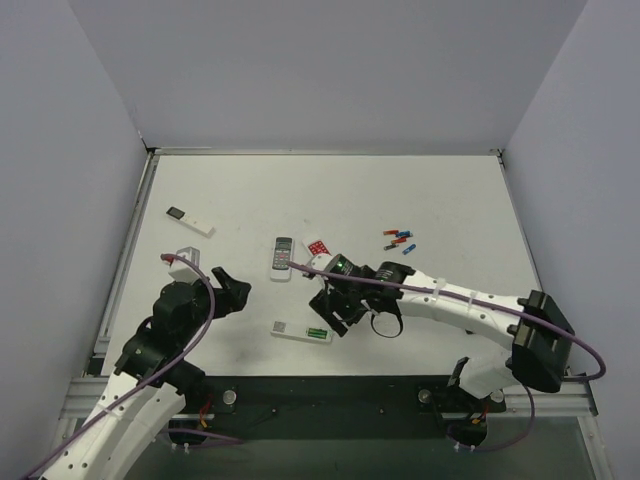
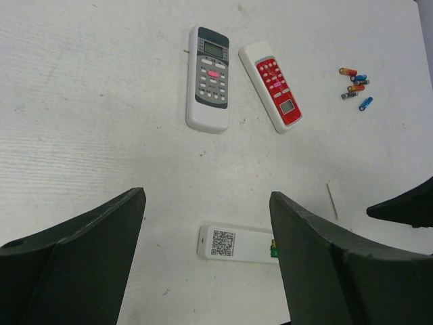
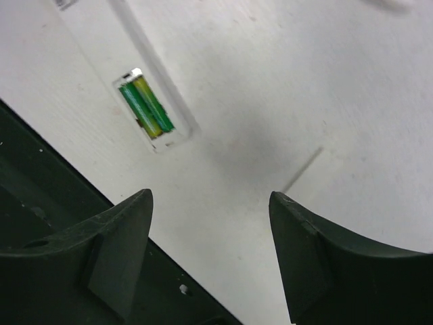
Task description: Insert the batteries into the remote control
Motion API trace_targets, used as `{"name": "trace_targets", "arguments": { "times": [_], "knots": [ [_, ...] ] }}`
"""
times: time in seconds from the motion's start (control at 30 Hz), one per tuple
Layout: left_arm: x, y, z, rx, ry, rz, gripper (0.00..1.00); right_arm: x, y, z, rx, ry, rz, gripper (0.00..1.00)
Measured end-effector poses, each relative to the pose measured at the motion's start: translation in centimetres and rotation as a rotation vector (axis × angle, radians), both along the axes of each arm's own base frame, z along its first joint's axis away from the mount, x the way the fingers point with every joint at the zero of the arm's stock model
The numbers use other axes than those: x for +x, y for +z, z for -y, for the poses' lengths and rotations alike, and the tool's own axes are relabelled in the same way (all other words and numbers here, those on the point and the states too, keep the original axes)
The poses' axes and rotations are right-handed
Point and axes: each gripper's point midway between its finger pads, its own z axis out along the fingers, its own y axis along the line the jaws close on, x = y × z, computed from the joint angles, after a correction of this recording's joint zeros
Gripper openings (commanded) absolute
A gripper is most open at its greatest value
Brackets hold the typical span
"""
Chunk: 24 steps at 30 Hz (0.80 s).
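Remote control (image 1: 302,332) face down near front edge of desk (image 1: 450,200), compartment open, two green batteries (image 3: 145,108) seated inside. Right pincer (image 3: 210,196) just above it, jaws apart, empty. Left pincer (image 2: 206,203) wide open, empty. Farther back: grey-faced remote (image 2: 210,78), red-buttoned remote (image 2: 274,84), loose batteries (image 1: 400,240).

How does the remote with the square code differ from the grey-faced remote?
The coded remote lies face down, its bay open with two green batteries; the grey-faced remote lies buttons up. The coded remote lies crosswise in the overhead view, the grey-faced remote lengthwise. Both are white-bodied.
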Motion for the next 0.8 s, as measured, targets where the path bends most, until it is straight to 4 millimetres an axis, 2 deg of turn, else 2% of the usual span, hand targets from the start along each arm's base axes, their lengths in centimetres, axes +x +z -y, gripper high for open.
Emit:
{"name": "trace_targets", "arguments": {
  "times": [0.07, 0.13, 0.27, 0.4, 0.6, 0.8],
  "knots": [
    [0.0, -0.2, 0.4, 0.000, -0.017, -0.012, 0.84, 0.3, 0.6, 1.9, 0.022, -0.145, 0.017, 0.61],
    [0.1, -0.7, 0.9, 0.002, -0.045, -0.036, 0.84, 0.4, 0.4, 4.0, 0.025, -0.278, 0.021, 0.58],
    [0.1, -1.9, 2.0, 0.006, -0.096, -0.099, 0.84, 0.3, -1.5, 7.9, -0.020, -0.496, -0.013, 0.53],
    [-0.3, -3.7, 3.2, 0.016, -0.157, -0.184, 0.84, -0.2, -3.3, 10.4, -0.075, -0.619, -0.060, 0.51],
    [-1.5, -6.6, 4.5, 0.060, -0.241, -0.316, 0.84, 0.2, -4.6, 11.2, -0.119, -0.683, -0.096, 0.49],
    [-2.5, -8.7, 5.1, 0.103, -0.280, -0.411, 0.84, 0.6, -6.1, 10.8, -0.152, -0.695, -0.137, 0.47]
  ]
}}
